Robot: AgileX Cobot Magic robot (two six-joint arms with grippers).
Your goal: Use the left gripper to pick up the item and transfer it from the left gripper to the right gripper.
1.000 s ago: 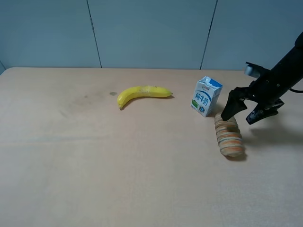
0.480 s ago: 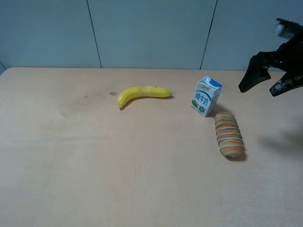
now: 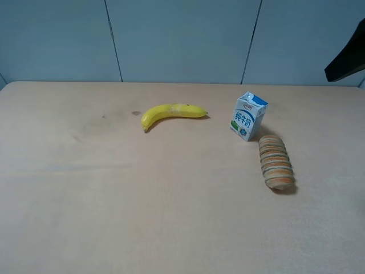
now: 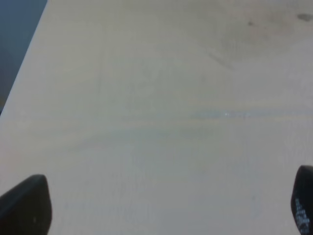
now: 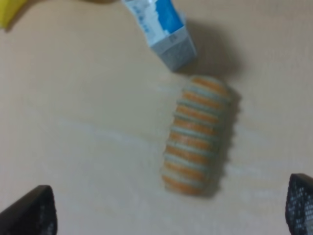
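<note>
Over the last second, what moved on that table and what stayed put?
The right pincer, open beside the bread roll a second ago, rose and pulled away to the upper right, empty. The roll, milk carton and banana did not move.

Light tan wood-look bench (image 3: 85, 200) w/ a few faint dark smudges toward its far left. Curved yellow banana (image 3: 173, 113) lies flat on the far half, approx centre, stem end pointing right. Small blue-and-white milk carton (image 3: 248, 116) w/ printed characters stands upright to the banana's right, well apart from it. Behind the bench, grey-blue panelled wall (image 3: 182, 40) w/ dark vertical seams.
</note>
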